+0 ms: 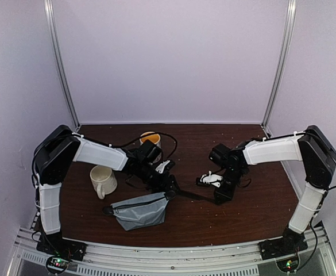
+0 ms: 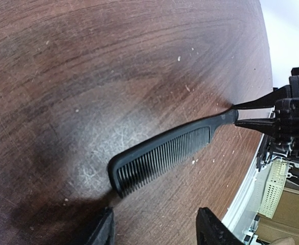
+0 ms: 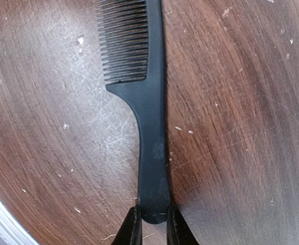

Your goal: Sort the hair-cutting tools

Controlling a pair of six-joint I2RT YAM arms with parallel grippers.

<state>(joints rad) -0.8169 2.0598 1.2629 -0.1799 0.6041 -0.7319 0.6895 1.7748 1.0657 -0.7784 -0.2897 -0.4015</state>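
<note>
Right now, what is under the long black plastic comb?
Only scratched brown wooden tabletop shows around the long black plastic comb, its handle tip pinched by the right gripper. The strip directly beneath it is hidden.

Left end effector point(image 2: 157, 232) spread, right point(image 3: 153, 227) clamped

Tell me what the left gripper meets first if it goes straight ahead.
Probably the left gripper meets the toothed end of the long thin black comb first, just ahead of its open fingers; depth is unclear.
</note>
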